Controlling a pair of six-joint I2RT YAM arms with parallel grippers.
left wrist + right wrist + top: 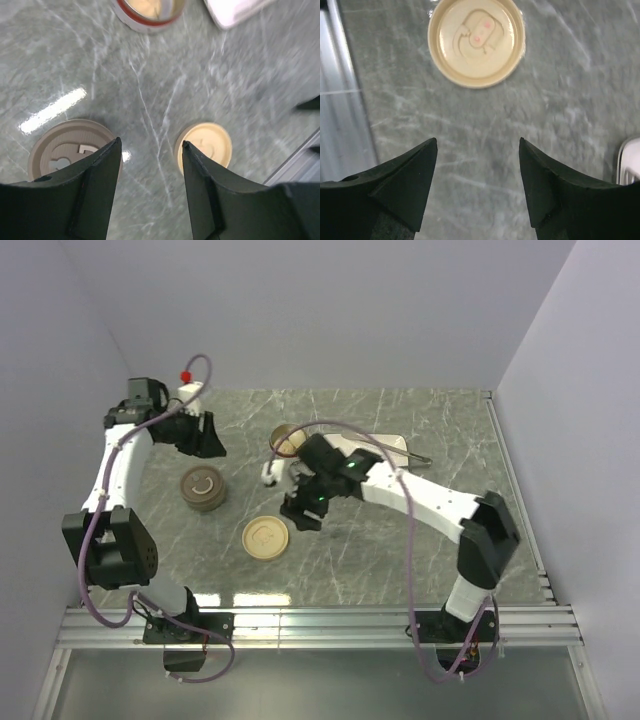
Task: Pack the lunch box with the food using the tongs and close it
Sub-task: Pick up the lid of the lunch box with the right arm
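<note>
The lunch box lies in parts. An open round bowl [287,440] with a red rim [150,15] stands at the back. A brown lidded tier [203,487] [62,150] and a cream lid [266,537] [207,145] [476,42] lie nearer. The tongs [418,456] rest on the white plate [392,443], mostly behind my right arm. Pale food shows in the open bowl. My left gripper [210,443] [151,145] hangs open and empty above the table, behind the brown tier. My right gripper [300,512] [478,142] is open and empty, just right of the cream lid.
The white and red thing at the back left is part of my left arm. A metal rail [320,620] [340,100] runs along the near edge, another along the right side. Plate corners show in the wrist views [235,10] [630,162].
</note>
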